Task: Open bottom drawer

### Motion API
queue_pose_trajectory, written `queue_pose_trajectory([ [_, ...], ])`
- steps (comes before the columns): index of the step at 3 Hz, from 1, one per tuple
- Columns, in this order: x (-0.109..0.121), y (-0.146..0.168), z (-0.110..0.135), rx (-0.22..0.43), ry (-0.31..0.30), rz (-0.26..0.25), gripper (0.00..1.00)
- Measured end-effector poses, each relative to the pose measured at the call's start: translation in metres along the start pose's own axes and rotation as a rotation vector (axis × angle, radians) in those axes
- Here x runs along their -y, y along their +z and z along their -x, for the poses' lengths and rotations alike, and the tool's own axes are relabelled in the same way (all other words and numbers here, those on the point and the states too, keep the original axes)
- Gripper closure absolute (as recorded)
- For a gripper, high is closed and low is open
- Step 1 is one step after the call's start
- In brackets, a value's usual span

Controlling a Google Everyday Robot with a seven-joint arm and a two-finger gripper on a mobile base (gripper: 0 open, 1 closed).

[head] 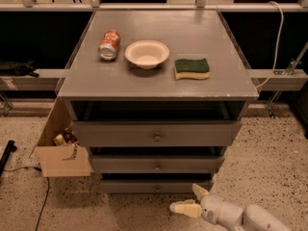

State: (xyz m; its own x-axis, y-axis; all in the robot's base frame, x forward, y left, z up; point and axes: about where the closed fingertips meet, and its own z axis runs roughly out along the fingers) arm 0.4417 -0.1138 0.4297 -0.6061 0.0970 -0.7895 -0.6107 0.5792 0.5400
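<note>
gripper [191, 199] low, just in front of bottom drawer [144, 186]; fingers [184, 208] spread apart

Here's the gripper [185, 198], low down, well below the front edge of the worktop [144, 83], off toward its right front corner. It has two stubby fingers [184, 209], pale cream, tapering to blunt tips and splayed apart in a V. Behind them is a rounded white wrist [211, 210], ringed by a darker seam. Then comes the arm [257, 219], a smooth, light-grey shell, fat and tube-like.
</note>
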Motion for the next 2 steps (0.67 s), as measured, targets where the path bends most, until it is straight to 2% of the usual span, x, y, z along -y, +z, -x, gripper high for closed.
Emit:
queue_pose_trajectory([
  [1,-0.004,0.011,-0.019,0.028,0.099,-0.039,0.00],
  [2,0.001,0.016,-0.036,0.121,0.190,-0.160,0.00],
])
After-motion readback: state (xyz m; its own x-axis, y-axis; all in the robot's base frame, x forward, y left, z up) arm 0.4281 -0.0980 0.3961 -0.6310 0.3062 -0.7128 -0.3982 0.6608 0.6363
